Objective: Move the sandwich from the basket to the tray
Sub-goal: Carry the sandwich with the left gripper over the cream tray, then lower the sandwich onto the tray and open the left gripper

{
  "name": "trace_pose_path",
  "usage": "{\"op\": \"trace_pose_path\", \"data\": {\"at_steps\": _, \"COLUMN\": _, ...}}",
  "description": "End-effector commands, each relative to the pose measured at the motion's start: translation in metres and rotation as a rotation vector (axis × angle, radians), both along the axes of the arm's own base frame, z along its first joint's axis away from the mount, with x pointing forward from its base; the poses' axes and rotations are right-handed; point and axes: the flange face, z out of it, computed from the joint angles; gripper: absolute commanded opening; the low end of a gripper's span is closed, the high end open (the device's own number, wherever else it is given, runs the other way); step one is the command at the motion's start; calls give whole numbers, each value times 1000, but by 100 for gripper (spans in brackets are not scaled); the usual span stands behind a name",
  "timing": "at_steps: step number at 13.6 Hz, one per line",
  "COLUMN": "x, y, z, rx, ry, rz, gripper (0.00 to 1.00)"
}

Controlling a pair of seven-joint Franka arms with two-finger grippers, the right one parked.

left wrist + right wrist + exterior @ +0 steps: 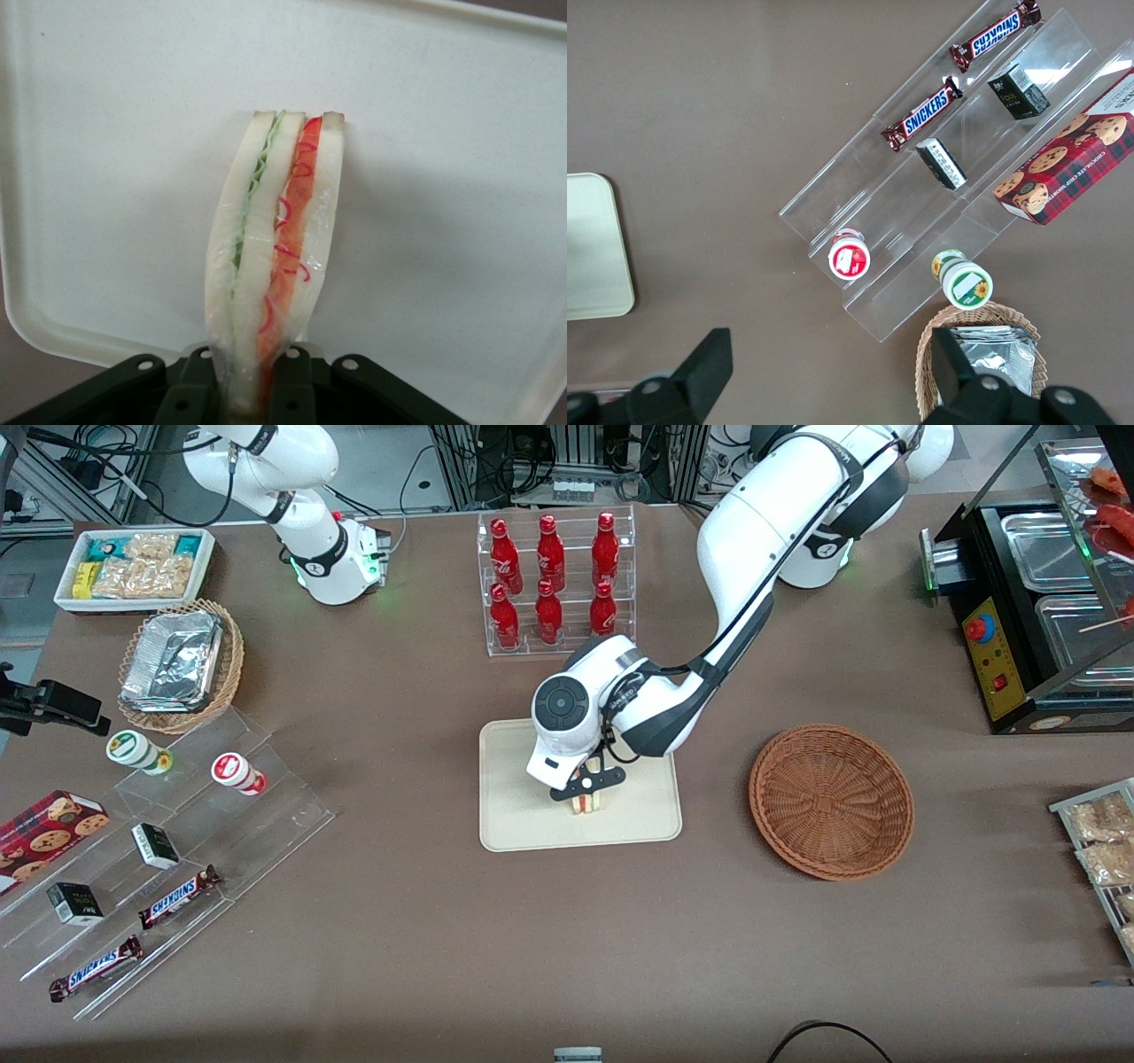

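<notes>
From the front, the left arm reaches down over the tray, a flat cream plastic rectangle with rounded corners and a low rim. Its gripper sits just above the tray's middle, black fingers clamped on the sandwich, of which only a small pale wedge with coloured layers peeks out below; the white wrist housing hides the rest. The basket, a round, shallow bowl of reddish-brown woven wicker, lies on the brown tabletop toward the working arm's end, apart from the tray. A clear acrylic rack of red bottles stands farther from the camera than the tray.

In the left wrist view, the sandwich stands on edge between the dark fingers, which pinch its narrow end. Smooth white bread slices bow slightly, with green leaf and red filling between them under glossy film. The matte tray fills the background; the sandwich's gripped end is cut off.

In the right wrist view, only one end of the tray shows.
</notes>
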Motion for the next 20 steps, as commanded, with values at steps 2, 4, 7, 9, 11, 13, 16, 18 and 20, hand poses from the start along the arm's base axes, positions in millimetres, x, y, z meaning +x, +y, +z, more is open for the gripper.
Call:
{"op": "trace_pose_path", "data": {"at_steps": 2, "x": 4, "y": -5, "z": -2, "rx": 22, "ry": -18, "rz": 26, "gripper": 0}}
{"op": "trace_pose_path", "data": {"at_steps": 4, "x": 7, "y": -3, "z": -1, "rx": 21, "ry": -20, "rz": 31, "gripper": 34}}
{"op": "trace_pose_path", "data": {"at_steps": 7, "x": 11, "y": 0, "z": 0, "rx": 17, "ry": -22, "rz": 21, "gripper": 100}}
{"op": "trace_pose_path", "data": {"at_steps": 9, "x": 11, "y": -1, "z": 3, "rx": 14, "ry": -25, "rz": 23, "gripper": 100}}
{"op": "trace_pose_path", "data": {"at_steps": 11, "x": 15, "y": 1, "z": 14, "rx": 8, "ry": -31, "rz": 30, "gripper": 100}}
{"op": "trace_pose_path", "data": {"at_steps": 13, "x": 17, "y": 3, "z": 33, "rx": 11, "ry": -41, "rz": 28, "gripper": 100}}
{"op": "trace_pose_path", "data": {"at_steps": 16, "x": 10, "y": 8, "z": 83, "rx": 28, "ry": -33, "rz": 23, "gripper": 100}}
{"op": "trace_pose_path", "data": {"at_steps": 18, "x": 4, "y": 11, "z": 121, "rx": 9, "ry": -22, "rz": -8, "gripper": 100}}
{"op": "trace_pose_path", "data": {"at_steps": 20, "x": 14, "y": 27, "z": 149, "rx": -38, "ry": -13, "rz": -2, "gripper": 100}}
